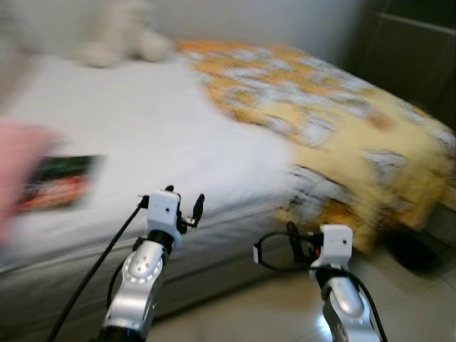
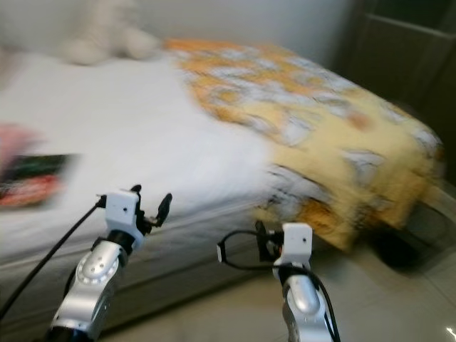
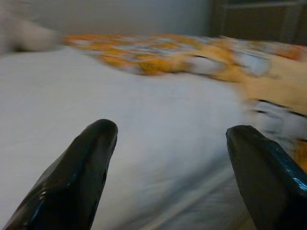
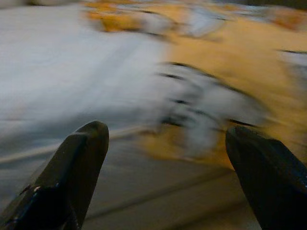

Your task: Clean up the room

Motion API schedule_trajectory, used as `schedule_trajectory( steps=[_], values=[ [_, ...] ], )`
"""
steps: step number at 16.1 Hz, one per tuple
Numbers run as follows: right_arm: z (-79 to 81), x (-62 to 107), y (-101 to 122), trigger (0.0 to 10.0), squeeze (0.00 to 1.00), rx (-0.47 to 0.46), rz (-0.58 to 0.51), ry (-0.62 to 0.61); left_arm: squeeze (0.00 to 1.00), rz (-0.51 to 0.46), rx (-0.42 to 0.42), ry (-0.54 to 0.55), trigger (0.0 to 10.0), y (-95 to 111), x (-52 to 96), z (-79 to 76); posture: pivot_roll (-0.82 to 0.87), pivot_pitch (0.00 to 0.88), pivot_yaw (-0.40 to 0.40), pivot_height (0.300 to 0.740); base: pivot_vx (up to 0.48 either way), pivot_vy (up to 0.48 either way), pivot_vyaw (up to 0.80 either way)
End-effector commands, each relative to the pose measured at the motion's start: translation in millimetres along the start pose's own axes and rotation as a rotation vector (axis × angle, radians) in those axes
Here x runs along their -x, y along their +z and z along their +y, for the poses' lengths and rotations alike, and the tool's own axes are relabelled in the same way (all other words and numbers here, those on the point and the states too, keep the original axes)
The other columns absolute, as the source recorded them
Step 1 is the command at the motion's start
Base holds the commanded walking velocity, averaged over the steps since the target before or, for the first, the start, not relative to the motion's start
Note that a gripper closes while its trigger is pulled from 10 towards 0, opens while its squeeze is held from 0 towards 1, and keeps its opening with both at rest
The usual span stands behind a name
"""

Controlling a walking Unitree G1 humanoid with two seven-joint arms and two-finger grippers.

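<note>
Right now everything is blurred. Across the frame's middle stretches a bed (image 1: 164,135) with a white sheet, and a yellow-orange patterned blanket (image 1: 335,121) covers its right half and drapes over the corner. At the upper left sits a pale stuffed toy (image 1: 117,32); at the left edge lies a dark red-and-green book (image 1: 60,182) beside something pink (image 1: 14,171). Low in the frame, the left end effector (image 1: 184,206) and right end effector (image 1: 274,249) hover before the bed's edge, fingers apart, holding nothing.
</note>
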State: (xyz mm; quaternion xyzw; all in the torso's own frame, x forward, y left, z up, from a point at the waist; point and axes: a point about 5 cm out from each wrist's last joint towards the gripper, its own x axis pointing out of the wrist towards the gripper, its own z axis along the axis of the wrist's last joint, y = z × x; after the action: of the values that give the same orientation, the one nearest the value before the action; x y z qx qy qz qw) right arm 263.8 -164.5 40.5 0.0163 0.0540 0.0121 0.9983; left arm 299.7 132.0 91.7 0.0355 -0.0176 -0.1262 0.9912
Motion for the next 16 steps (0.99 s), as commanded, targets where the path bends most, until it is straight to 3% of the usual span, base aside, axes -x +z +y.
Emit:
schedule_trajectory(
  steps=[1, 4, 8, 10, 14, 16],
  values=[
    [-11.1, 3.5, -2.2, 10.0, 0.0, 0.003, 0.006, -0.037, 0.0, -0.036, -0.002, -0.045, 10.0, 7.8, -5.6, -9.5, 0.15, 0.0, -0.03, 0.665, 0.386, -0.277, -0.68],
    [-11.9, 5.1, 4.4, 10.0, 0.0, 0.073, -0.045, -0.053, 0.0, -0.033, 0.01, -0.041, 10.0, 7.6, -7.0, -10.2, 0.14, 0.0, -0.035, 0.665, 0.389, -0.276, -0.44],
    [-10.7, 1.8, 4.7, 10.0, 0.0, 0.007, -0.019, -0.069, 0.0, 0.082, -0.014, 0.102, 10.0, -8.9, -7.8, 4.1, 0.14, 0.0, -0.033, 0.698, 0.105, 0.0, 0.0],
    [-9.6, 3.3, 3.5, 10.0, 0.0, 0.012, -0.022, -0.059, 0.0, 0.119, 0.042, 0.164, 10.0, -16.3, -4.2, 14.5, 0.14, 0.0, -0.035, 0.716, 0.0, 0.0, 0.0],
    [-9.5, 4.8, 3.6, 10.0, 0.0, 0.02, -0.017, -0.036, 0.0, 0.095, -0.026, 0.116, 10.0, -14.3, -4.0, 4.8, 0.14, 0.0, -0.044, 0.74, 0.0, 0.0, 0.0],
    [-12.0, 4.1, 5.5, 10.0, 0.0, 0.03, -0.03, -0.043, 0.0, 0.082, 0.02, 0.09, 10.0, -12.4, -4.1, 0.6, 0.14, 0.0, -0.045, 0.74, 0.0, 0.0, 0.0]
  ],
)
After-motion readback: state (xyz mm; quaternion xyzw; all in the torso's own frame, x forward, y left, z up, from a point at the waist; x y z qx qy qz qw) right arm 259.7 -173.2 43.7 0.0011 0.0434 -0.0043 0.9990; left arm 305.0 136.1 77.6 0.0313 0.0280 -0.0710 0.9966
